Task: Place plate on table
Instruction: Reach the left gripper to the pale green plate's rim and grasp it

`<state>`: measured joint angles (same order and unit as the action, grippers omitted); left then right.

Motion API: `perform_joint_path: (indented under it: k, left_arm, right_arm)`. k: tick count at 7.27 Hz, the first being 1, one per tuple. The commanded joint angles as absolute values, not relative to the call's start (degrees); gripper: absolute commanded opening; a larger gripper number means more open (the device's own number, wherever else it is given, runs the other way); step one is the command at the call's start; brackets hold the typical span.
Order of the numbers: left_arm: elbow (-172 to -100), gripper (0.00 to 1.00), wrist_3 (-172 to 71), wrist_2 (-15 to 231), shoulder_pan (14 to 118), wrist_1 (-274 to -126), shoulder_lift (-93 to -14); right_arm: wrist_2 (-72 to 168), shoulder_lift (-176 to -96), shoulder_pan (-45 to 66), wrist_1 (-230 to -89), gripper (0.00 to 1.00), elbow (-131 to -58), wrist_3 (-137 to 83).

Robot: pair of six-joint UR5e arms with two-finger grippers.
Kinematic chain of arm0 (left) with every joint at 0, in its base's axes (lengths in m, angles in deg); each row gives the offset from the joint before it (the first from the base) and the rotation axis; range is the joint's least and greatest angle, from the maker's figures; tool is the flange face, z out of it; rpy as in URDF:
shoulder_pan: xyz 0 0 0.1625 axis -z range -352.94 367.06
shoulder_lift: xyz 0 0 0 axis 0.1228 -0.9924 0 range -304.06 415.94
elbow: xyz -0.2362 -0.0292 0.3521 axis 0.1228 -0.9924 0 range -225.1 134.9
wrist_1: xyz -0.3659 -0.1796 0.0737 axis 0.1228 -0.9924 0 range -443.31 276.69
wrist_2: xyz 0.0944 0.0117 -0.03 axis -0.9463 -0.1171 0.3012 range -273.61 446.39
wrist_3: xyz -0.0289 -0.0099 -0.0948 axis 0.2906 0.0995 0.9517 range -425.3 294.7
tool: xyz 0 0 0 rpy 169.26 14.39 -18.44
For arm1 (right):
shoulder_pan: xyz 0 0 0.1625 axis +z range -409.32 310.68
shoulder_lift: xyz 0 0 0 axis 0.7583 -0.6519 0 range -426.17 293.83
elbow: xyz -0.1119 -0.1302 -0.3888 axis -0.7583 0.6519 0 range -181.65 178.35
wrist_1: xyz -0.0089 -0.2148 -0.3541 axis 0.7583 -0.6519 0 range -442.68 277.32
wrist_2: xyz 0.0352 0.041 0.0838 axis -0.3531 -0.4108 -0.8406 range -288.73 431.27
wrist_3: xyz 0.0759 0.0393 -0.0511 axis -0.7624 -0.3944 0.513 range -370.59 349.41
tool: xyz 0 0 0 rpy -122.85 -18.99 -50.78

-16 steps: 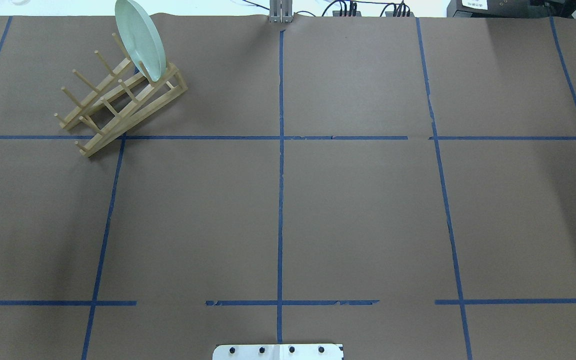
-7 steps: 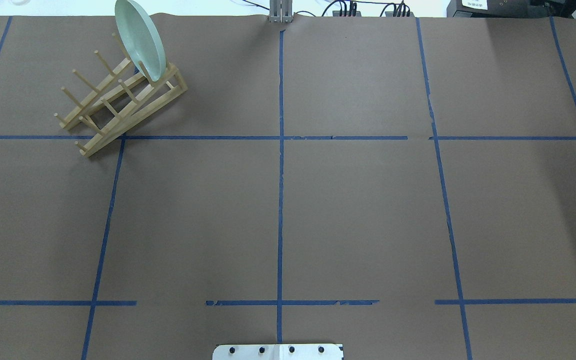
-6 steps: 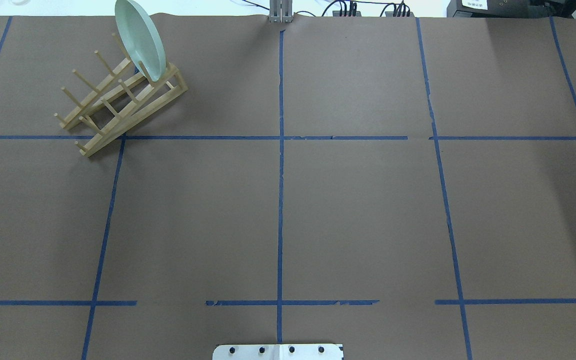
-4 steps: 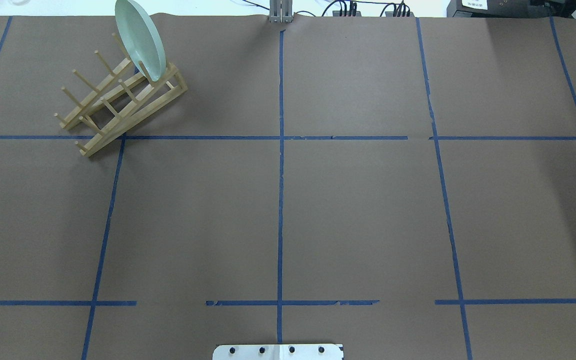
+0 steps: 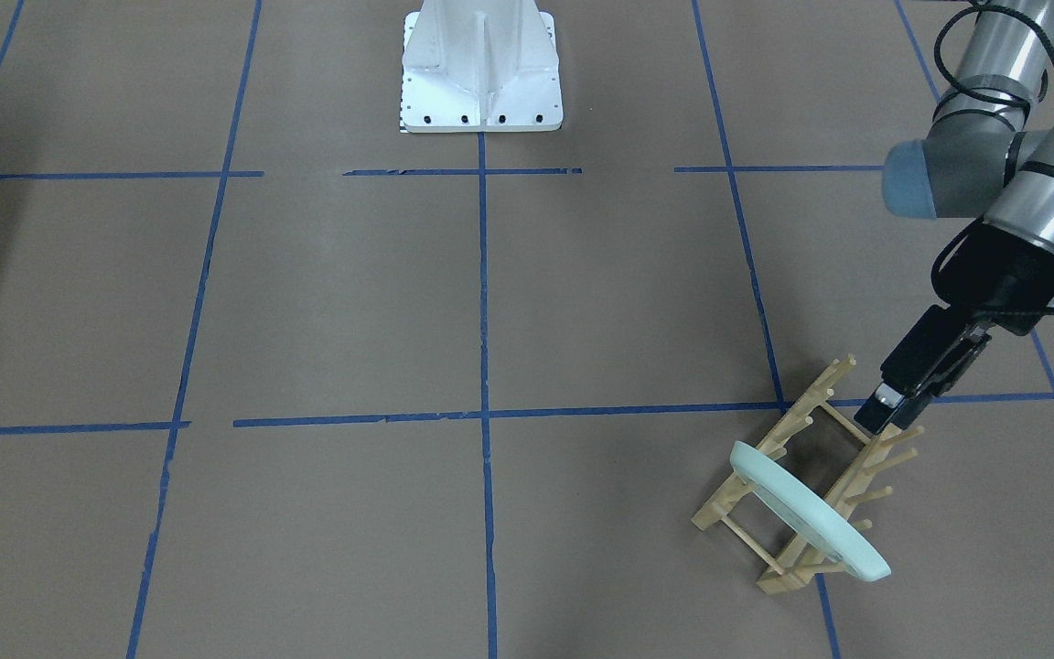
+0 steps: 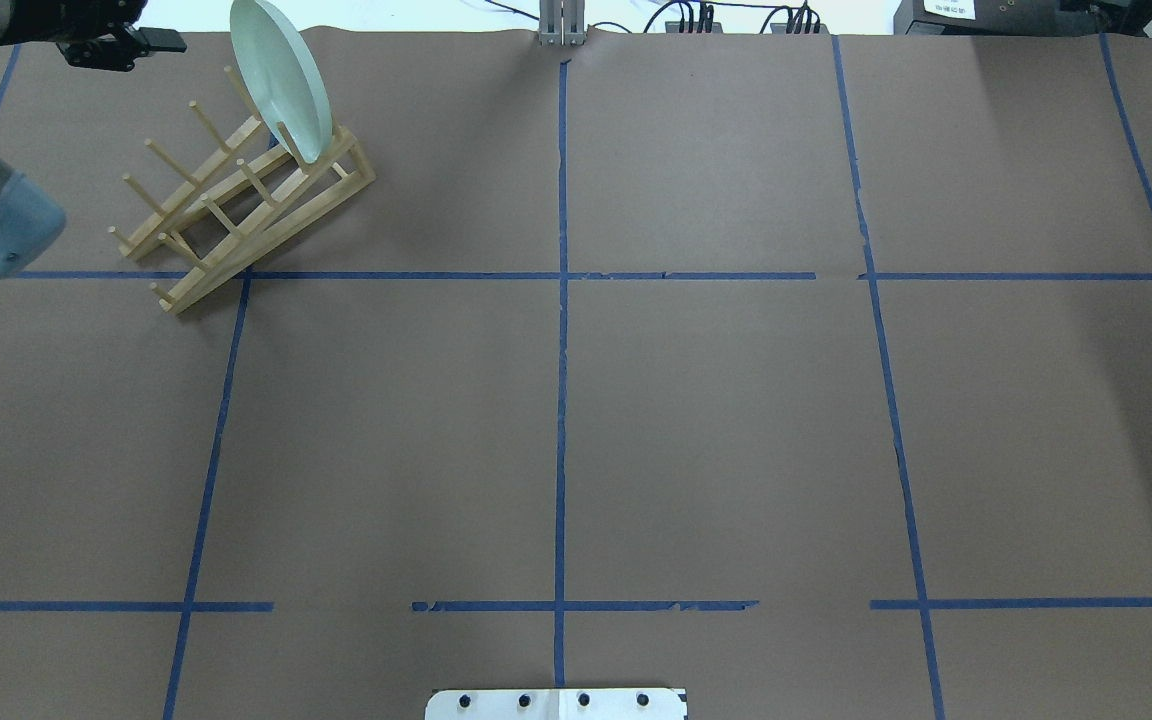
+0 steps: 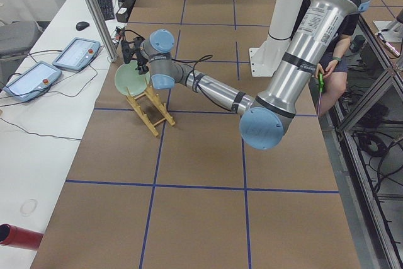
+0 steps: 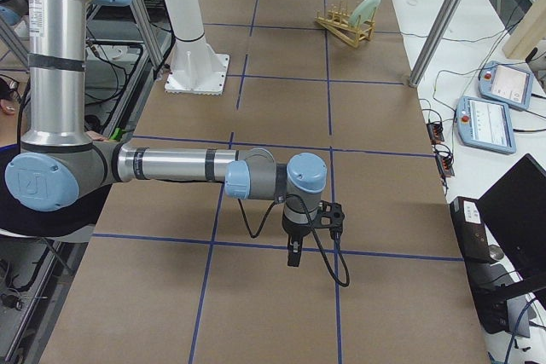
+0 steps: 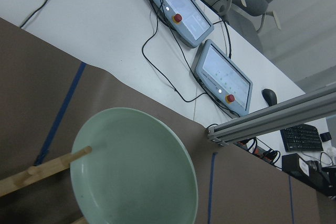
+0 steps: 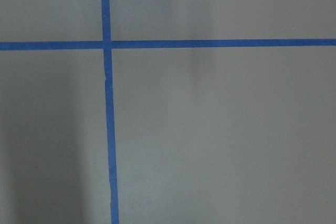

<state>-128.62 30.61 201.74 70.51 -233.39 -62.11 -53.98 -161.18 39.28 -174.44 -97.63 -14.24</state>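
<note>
on the table (image 6: 716, 420) the racked plate (image 6: 281, 80) should be pinched squarely at its top rim; left gripper (image 5: 888, 414) is open.

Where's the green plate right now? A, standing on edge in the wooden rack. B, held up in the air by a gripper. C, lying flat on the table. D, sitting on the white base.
A: the plate stands on edge between the pegs of the wooden rack, not flat on the table.
</note>
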Motion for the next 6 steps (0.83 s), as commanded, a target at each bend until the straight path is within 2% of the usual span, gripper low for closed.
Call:
perform_joint_path:
  k: [1,2,4,6]
  left_arm:
    - [-122.2,1.0,31.9,200.5,69.5,-233.6,-66.7]
    - [-119.6,0.98,31.6,200.0,69.3,-233.7,-68.3]
    - [-118.4,0.68,31.0,197.4,67.7,-233.8,-69.0]
    - [-118.0,0.65,29.6,197.4,67.4,-233.8,-69.0]
  right_arm:
    - [-54.0,-161.2,39.3,-174.4,1.0,-97.6,-14.3]
    - [-54.0,-161.2,39.3,-174.4,1.0,-97.6,-14.3]
    - [-54.0,-161.2,39.3,-174.4,1.0,-97.6,-14.3]
    - [-54.0,-161.2,39.3,-174.4,1.0,-97.6,-14.2]
